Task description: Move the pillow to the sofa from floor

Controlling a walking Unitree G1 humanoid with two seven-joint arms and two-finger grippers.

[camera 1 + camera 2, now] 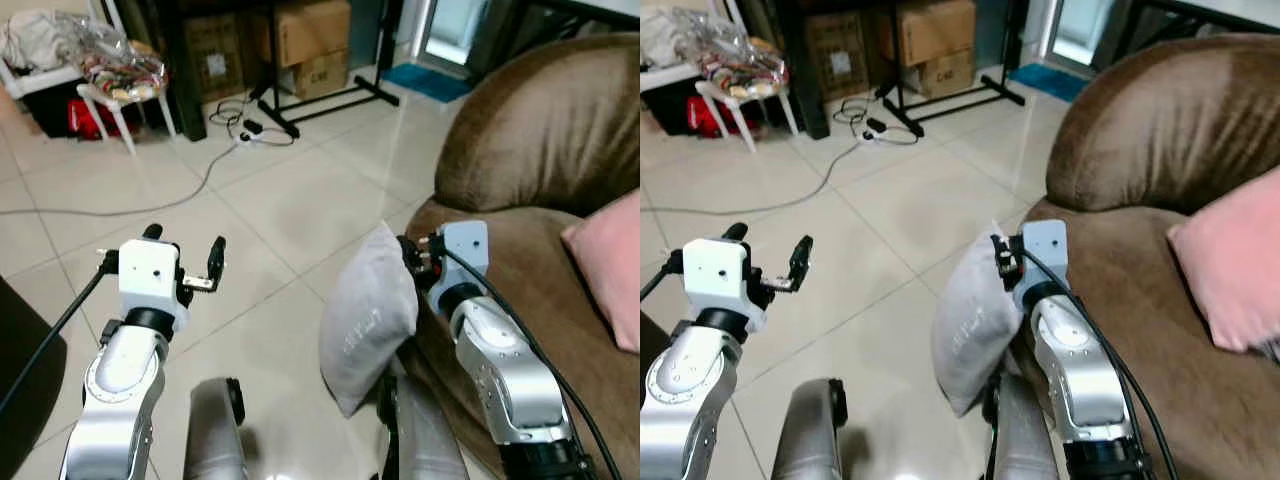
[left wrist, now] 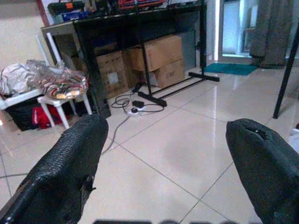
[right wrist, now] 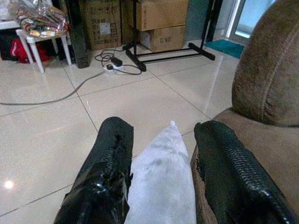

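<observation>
Your right gripper (image 3: 161, 186) is open around the grey pillow (image 1: 368, 318) at the sofa (image 1: 540, 140) front edge; your left gripper (image 2: 166, 163) hangs spread apart

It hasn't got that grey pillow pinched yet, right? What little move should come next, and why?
Probably close the right gripper on it. The right gripper is still open around the grey pillow, which stands on the floor tiles beside the brown sofa edge. The left gripper is open with nothing in it.
</observation>
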